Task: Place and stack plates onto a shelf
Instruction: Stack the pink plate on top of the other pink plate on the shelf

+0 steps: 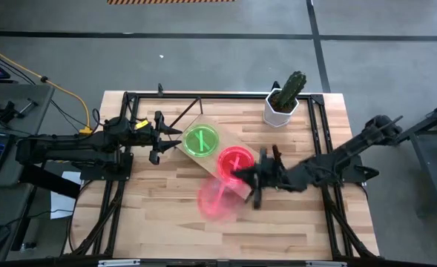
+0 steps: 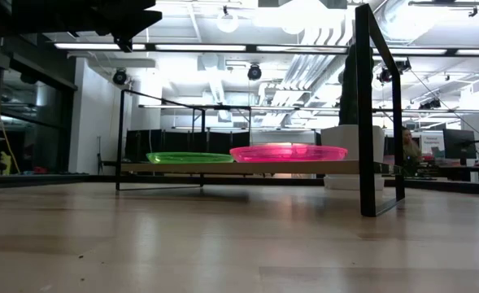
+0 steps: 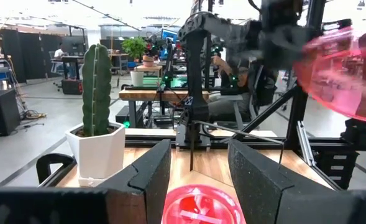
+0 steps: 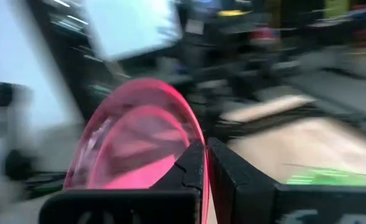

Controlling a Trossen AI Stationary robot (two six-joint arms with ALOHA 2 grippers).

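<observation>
The shelf (image 1: 203, 120) is a light wooden board on a dark wire frame, lying slantwise mid-table. A green plate (image 1: 202, 141) and a pink-red plate (image 1: 235, 159) lie flat on it, side by side; the low view shows the green plate (image 2: 189, 157) and the pink-red plate (image 2: 288, 152) there too. My right gripper (image 1: 251, 182) is at the shelf's near-right end, shut on another pink-red plate (image 1: 218, 200). My left gripper (image 1: 157, 139) waits open, just left of the green plate. The other plates are out of view. My right gripper (image 4: 206, 149) pinches the pink-red plate by its rim (image 4: 194, 138) between the two fingers, coming from the table's right. The plate is lifted clear of the table and tilted, as the left wrist view shows (image 3: 341, 68).
A cactus in a white pot (image 1: 285, 100) stands at the far right of the table, behind the shelf. A dark metal frame (image 1: 129, 100) runs around the table's edges. Bare wooden tabletop (image 1: 166, 222) lies on the near side of the shelf.
</observation>
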